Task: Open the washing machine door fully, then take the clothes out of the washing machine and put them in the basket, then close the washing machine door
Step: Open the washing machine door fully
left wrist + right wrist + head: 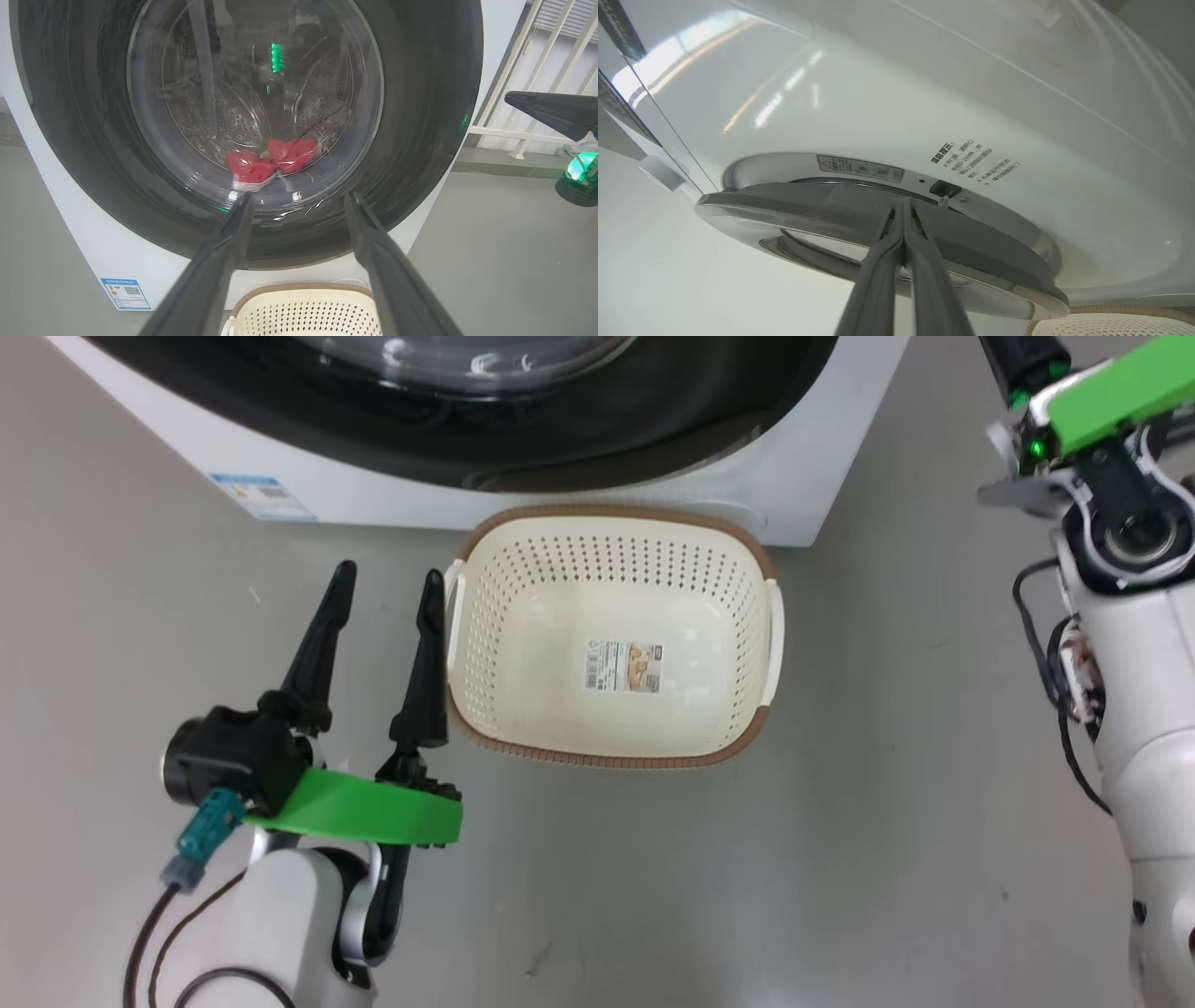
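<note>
The washing machine stands white at the top of the head view. Its door, black-rimmed with a glass bowl, faces my left wrist camera. Red clothes lie at the bottom of the steel drum behind the glass. The cream basket sits empty on the floor before the machine. My left gripper is open with nothing in it, just left of the basket, and points at the door. My right gripper is shut, its tips at the door's rim beside the latch slot, and it shows from the side.
A blue label is stuck low on the machine's front. Grey floor surrounds the basket. My right arm stands at the right with loose cables. A white railing stands to the right of the machine.
</note>
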Available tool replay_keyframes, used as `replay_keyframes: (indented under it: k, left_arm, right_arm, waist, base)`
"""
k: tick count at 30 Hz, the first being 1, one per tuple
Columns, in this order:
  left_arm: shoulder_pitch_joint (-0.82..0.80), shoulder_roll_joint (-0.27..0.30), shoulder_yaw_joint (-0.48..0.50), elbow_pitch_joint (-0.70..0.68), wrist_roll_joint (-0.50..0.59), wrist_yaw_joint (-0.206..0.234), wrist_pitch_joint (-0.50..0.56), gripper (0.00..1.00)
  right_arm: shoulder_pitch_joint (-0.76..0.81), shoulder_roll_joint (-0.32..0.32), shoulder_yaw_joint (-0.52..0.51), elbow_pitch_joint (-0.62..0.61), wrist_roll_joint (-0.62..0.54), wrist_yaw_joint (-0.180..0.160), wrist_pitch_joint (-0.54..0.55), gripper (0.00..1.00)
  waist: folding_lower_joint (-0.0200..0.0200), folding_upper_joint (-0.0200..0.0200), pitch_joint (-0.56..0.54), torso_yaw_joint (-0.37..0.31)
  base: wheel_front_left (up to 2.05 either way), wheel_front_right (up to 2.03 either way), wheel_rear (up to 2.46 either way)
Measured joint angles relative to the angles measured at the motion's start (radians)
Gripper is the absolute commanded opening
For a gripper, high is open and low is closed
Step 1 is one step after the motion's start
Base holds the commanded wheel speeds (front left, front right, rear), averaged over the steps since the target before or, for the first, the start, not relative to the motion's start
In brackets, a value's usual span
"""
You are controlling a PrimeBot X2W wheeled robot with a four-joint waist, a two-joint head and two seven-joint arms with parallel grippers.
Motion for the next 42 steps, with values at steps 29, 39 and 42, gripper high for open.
replay_keyframes:
  k: [29,39,42]
  left_arm:
    - [-0.043,-0.003,-0.016,-0.029,-0.020,0.006,0.000,1.00]
    - [-0.044,-0.004,-0.003,-0.024,-0.014,0.003,0.000,1.00]
    - [-0.044,-0.004,0.000,-0.021,-0.011,0.003,0.000,1.00]
  right_arm:
    - [-0.234,-0.030,0.017,0.132,0.071,0.000,0.197,0.00]
    - [-0.242,-0.037,0.039,0.127,0.076,-0.005,0.272,0.00]
    - [-0.239,-0.038,0.044,0.114,0.079,-0.005,0.285,0.00]
  waist:
    - [0.0000,0.0000,0.114,0.063]
    - [0.0000,0.0000,0.110,0.064]
    - [0.0000,0.0000,0.104,0.061]
  base:
    - [0.00,0.00,0.00]
    - [0.00,0.00,0.00]
    - [0.00,0.00,0.00]
